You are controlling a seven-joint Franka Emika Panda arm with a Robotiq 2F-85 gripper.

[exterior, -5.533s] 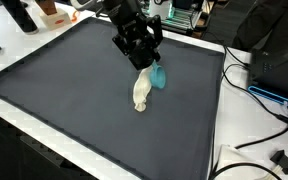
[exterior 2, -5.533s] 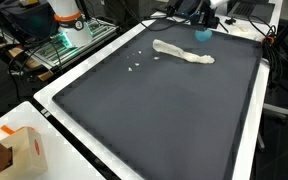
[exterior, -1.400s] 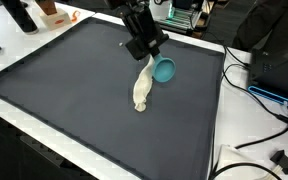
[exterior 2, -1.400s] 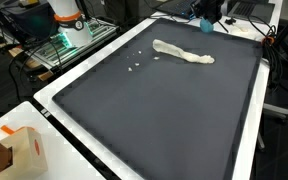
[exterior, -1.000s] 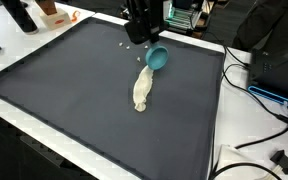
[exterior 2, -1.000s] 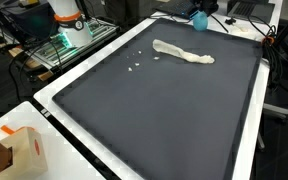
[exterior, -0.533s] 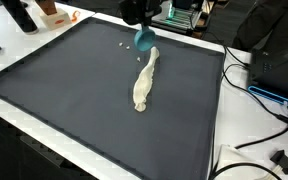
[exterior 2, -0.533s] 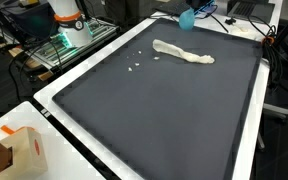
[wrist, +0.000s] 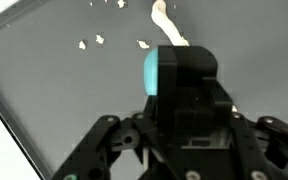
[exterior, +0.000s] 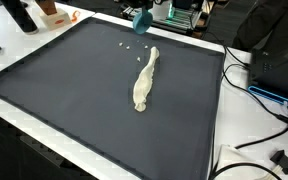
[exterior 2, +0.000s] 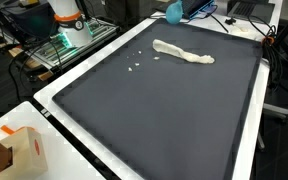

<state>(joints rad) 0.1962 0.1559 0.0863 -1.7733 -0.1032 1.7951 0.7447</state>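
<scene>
My claw (wrist: 176, 85) grips the cup (exterior: 139, 20), top centre; I'd carry it level, well above the cloth (exterior: 144, 80).

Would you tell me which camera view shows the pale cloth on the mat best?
An exterior view: the cloth lies whole near mid-frame. In an exterior view it is whole but farther off. The wrist view shows only one end.

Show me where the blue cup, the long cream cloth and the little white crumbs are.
blue cup (exterior 2: 174, 11), in an exterior view, on its rounded side.
cream cloth (exterior: 146, 78), in an exterior view, on the middle of its length.
white crumbs (wrist: 84, 44), in the wrist view, on one crumb at the left.
</scene>
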